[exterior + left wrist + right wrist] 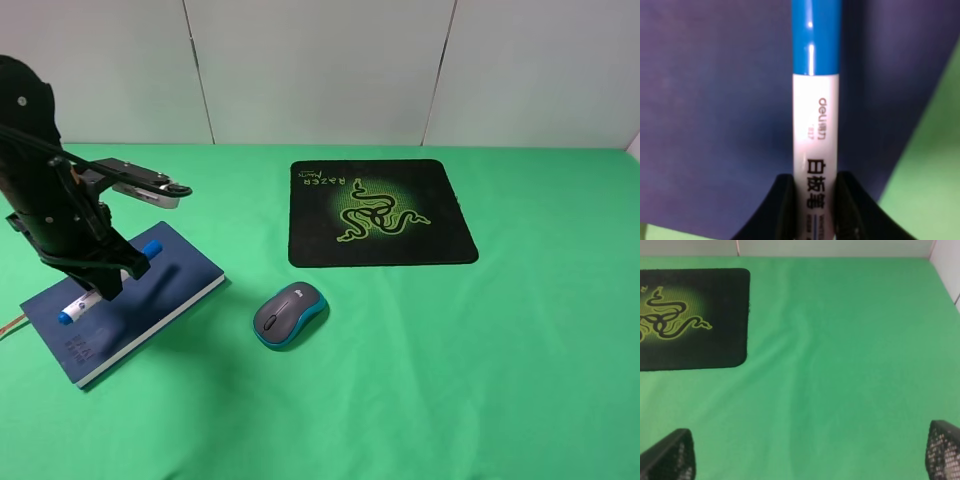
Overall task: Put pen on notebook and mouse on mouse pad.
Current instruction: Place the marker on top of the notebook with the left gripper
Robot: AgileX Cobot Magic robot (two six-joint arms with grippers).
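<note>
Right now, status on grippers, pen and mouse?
Left gripper shut on pen, over notebook. Right gripper open, empty. Mouse on green cloth, short of mouse pad, nothing between.

Shows glossy, smooth plastic on the pen (816,100); matt dark-blue cover on the notebook (715,100); soft, faintly creased green cloth (840,365); matt black fabric on the mouse pad (440,200); smooth satin plastic on the mouse (290,313); mesh-textured black fingertips (944,450) on the right gripper (810,460)
</note>
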